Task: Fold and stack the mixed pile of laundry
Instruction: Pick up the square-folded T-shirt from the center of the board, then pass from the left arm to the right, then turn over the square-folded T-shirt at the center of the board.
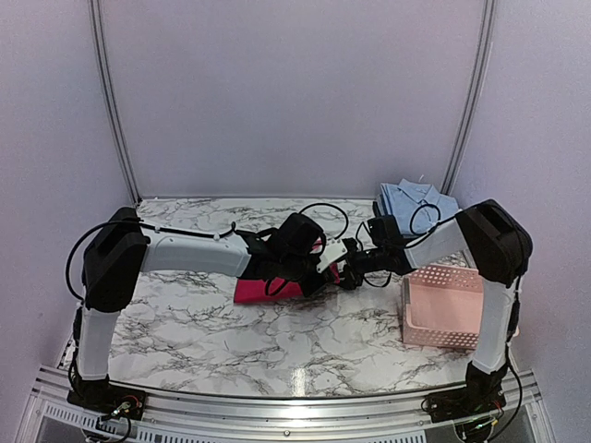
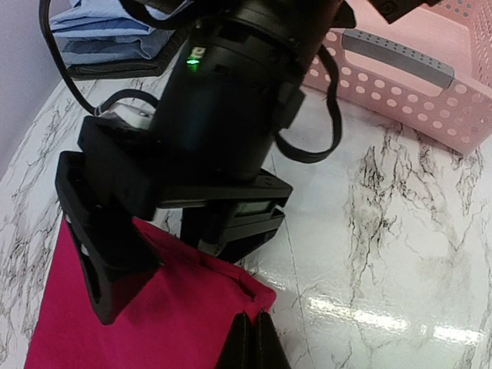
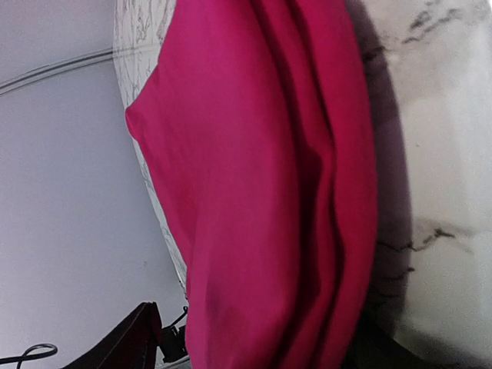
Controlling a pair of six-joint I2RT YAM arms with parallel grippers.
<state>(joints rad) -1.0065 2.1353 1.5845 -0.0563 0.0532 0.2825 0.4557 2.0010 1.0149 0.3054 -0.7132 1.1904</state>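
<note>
Left gripper closed over marble table.

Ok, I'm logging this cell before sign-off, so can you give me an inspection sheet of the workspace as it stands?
Surface: marble table, glossy, with light glare near the front.
Job's things: magenta garment lies in folded layers at the centre; light blue shirt sits folded at the back right on a dark folded garment.
Clutter: pink basket at the right edge.
Grippers: left pincer shut at the magenta garment's corner, a hold on cloth not clear; right pincer open over the same garment.
Cables: black cables loop loose around both wrists.
Surroundings: pale walls, metal rails in the corners; nothing else seen.
</note>
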